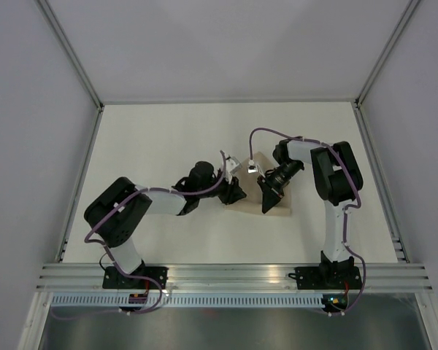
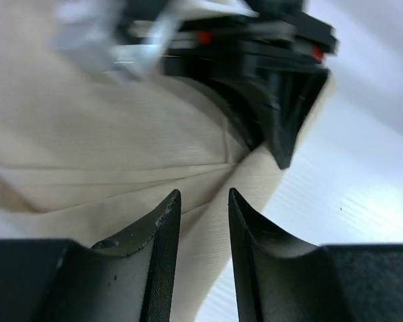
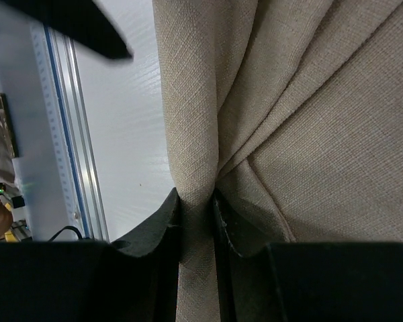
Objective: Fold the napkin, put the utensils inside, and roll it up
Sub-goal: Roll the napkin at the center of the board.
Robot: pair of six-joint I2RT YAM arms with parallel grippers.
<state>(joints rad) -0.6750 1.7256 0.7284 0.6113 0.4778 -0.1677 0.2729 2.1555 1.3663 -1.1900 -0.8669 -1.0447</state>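
Midway across the surface (image 1: 168, 138), your right end effector (image 3: 196, 201) pinches a raised fold of the napkin (image 3: 309, 134), likely steadying it for rolling. Left end effector (image 2: 201, 196) hovers over the cloth edge, jaws apart, gripping nothing.

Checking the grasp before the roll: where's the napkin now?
Top view: the napkin lies mid-table, slightly right of centre, the left gripper at its left edge. The right gripper pinches a fold of it, per the right wrist view.
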